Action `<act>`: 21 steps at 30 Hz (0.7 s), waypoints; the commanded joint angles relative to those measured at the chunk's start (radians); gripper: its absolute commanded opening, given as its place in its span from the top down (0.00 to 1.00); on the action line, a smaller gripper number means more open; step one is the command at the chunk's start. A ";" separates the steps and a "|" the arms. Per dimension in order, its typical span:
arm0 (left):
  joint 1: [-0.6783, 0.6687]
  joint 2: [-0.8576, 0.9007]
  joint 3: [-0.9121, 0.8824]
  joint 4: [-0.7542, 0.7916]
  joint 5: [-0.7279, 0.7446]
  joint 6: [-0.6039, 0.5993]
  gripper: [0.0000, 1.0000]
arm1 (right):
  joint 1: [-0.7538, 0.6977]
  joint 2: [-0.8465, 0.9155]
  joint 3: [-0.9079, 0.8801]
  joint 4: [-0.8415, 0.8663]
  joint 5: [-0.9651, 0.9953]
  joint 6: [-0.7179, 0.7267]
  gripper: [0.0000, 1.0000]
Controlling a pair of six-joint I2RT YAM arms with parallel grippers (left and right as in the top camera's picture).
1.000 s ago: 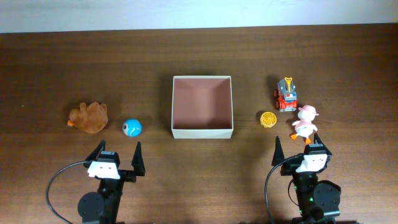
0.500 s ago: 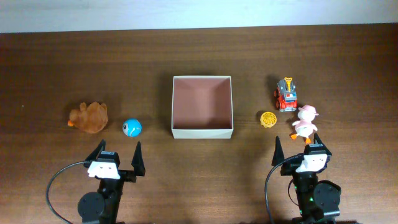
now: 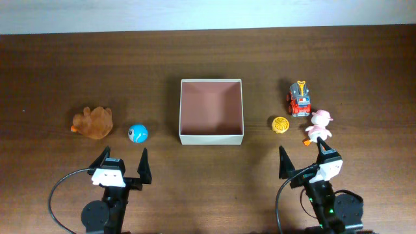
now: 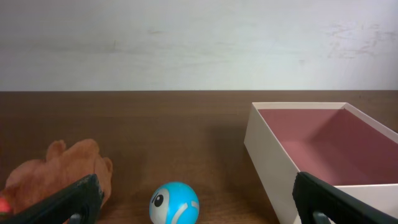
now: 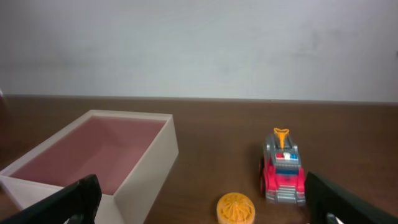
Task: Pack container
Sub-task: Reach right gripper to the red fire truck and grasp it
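The box (image 3: 211,138) stands open in the middle of the tabletop (image 3: 208,52), between the two hands, and there is nothing inside it. It looks like thin cardboard, so I judge it light, with walls that bend when squeezed. It may slide if something is dropped into it. If it must be moved, it is better to pinch one wall at the rim, near a corner. The left hand (image 3: 124,156) and the right hand (image 3: 301,153) are both spread wide and hold nothing.
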 commanded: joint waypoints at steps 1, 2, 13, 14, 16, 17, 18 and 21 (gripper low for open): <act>0.007 -0.010 -0.005 -0.002 -0.008 0.015 0.00 | -0.006 0.071 0.164 -0.119 -0.002 -0.012 0.01; 0.007 -0.010 -0.005 -0.002 -0.008 0.015 0.01 | -0.006 0.113 0.216 -0.166 0.005 -0.012 0.01; 0.007 -0.010 -0.005 -0.002 -0.008 0.015 0.01 | -0.006 0.863 1.014 -0.676 -0.001 -0.013 0.02; 0.007 -0.010 -0.005 -0.002 -0.008 0.015 0.00 | -0.006 0.910 1.067 -0.706 0.000 -0.012 0.01; 0.007 -0.010 -0.005 -0.002 -0.008 0.015 0.01 | -0.006 1.019 1.180 -0.747 0.000 -0.011 0.01; 0.007 -0.010 -0.005 -0.002 -0.008 0.015 0.00 | -0.006 1.071 1.220 -0.758 0.003 -0.012 0.01; 0.007 -0.010 -0.005 -0.002 -0.008 0.015 0.00 | -0.006 1.113 1.245 -0.761 0.003 -0.012 0.01; 0.007 -0.010 -0.005 -0.002 -0.008 0.015 0.00 | -0.007 1.219 1.289 -0.738 0.037 -0.016 0.01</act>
